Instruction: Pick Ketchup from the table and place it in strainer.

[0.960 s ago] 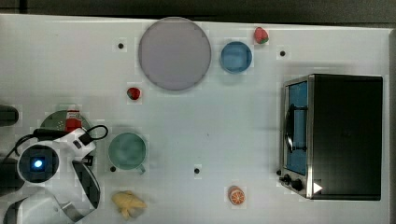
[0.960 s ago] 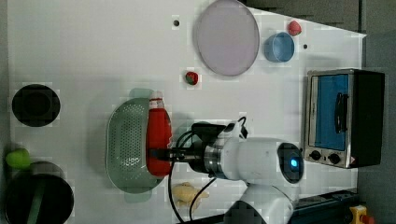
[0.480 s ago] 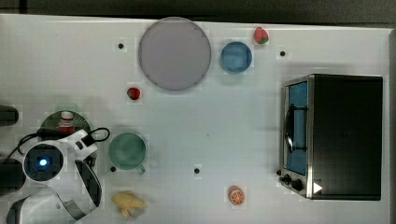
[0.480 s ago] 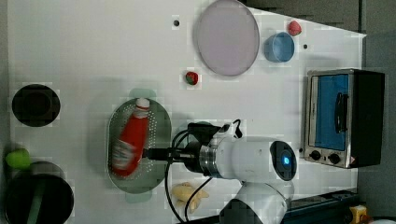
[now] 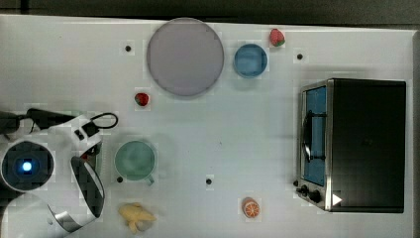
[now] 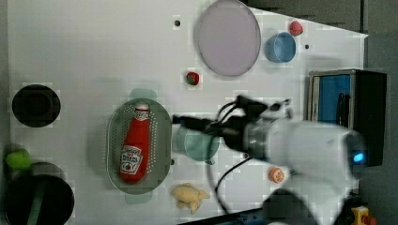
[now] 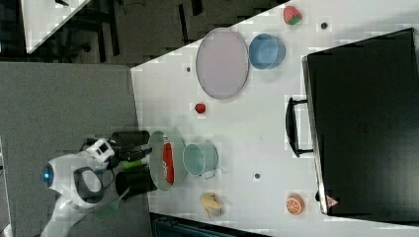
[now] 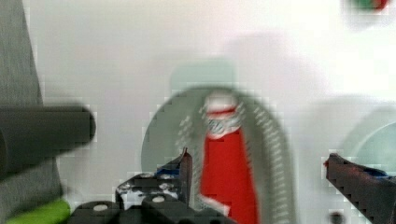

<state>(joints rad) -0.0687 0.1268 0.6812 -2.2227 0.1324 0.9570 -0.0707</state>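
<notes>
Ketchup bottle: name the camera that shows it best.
The left view: the Ketchup lies full length in the strainer, label readable. The right view gives a red sliver over the rim; the wrist view a blurred close-up between the open claw's fingers.

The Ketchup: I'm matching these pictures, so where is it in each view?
Top view: hidden under the arm.
Left view: Ketchup lies inside the strainer, left of the green cup.
Right view: red in the strainer, left of that cup.
Wrist view: middle, between open pincer fingers.
</notes>
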